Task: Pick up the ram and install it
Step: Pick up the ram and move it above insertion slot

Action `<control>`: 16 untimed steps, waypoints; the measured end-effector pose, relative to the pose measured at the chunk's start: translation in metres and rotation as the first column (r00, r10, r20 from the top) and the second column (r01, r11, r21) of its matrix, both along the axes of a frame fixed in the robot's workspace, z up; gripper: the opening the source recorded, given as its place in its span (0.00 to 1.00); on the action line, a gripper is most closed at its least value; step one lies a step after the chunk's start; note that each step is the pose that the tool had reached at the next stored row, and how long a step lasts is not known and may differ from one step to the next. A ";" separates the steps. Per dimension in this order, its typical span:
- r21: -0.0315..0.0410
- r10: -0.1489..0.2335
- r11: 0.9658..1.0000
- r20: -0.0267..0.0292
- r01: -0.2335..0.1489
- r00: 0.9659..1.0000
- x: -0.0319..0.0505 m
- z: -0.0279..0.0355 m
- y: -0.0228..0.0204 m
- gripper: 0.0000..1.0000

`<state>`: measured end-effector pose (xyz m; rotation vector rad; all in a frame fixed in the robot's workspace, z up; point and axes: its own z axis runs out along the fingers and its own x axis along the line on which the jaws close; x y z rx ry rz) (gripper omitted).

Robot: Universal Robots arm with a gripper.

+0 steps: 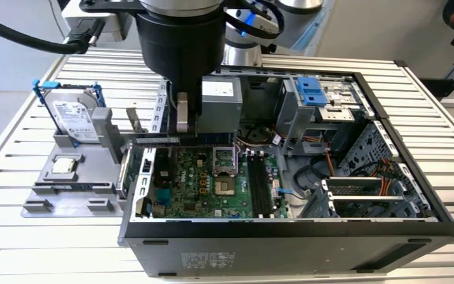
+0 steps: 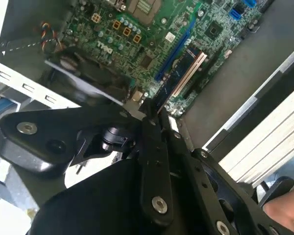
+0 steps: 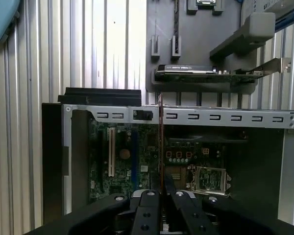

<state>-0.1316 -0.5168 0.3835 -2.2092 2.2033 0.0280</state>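
My gripper (image 1: 185, 131) hangs over the back left corner of the open computer case (image 1: 290, 228) and is shut on the ram (image 1: 203, 141). The ram is a long, thin, dark stick, held level well above the motherboard (image 1: 203, 186). In the second wrist view the ram (image 2: 183, 73) sticks out from the fingertips (image 2: 148, 108) toward the board, with its row of gold contacts showing. The first wrist view shows the ram (image 3: 160, 142) edge-on, as a thin line between the two fingers (image 3: 147, 198). The black memory slots (image 1: 259, 183) lie to the exterior view's right of the gripper.
A grey fixture plate (image 1: 38, 198) beside the case, on the exterior view's left, holds a hard drive in a blue frame (image 1: 73, 118) and a small chip (image 1: 63, 165). An expansion card (image 3: 206, 73) stands on that plate. The case rim (image 3: 186, 116) and drive cage (image 1: 318, 97) stand close by. A hand (image 2: 284, 210) shows at the edge.
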 end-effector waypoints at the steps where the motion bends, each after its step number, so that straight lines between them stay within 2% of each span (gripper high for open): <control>1: 0.000 0.000 1.000 0.000 0.000 1.000 0.0026 -0.0001 0.0000 0.00; 14: 0.000 0.000 1.000 0.000 0.000 1.000 0.0287 -0.0006 0.0000 0.00; 16: 0.000 0.000 1.000 -0.001 0.000 1.000 0.0336 -0.0006 0.0000 0.00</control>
